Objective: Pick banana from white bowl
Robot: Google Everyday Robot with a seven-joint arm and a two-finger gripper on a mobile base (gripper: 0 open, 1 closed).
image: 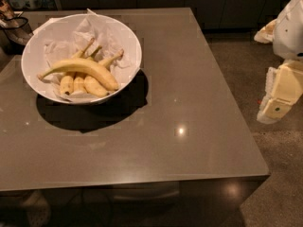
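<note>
Right of counter (199, 79) edge: gripper (280, 96) hangs over the floor, well apart from the fruit.
Jaws: fully open.
Task thing: banana (85, 67) in white bowl (134, 40), far-left corner, lying across three shorter bananas (79, 84).
Long axis: left–right across the view, stem tip left, blunt end toward gripper.
Reach, judged: long sweep leftward, jaws closing across that axis.
</note>
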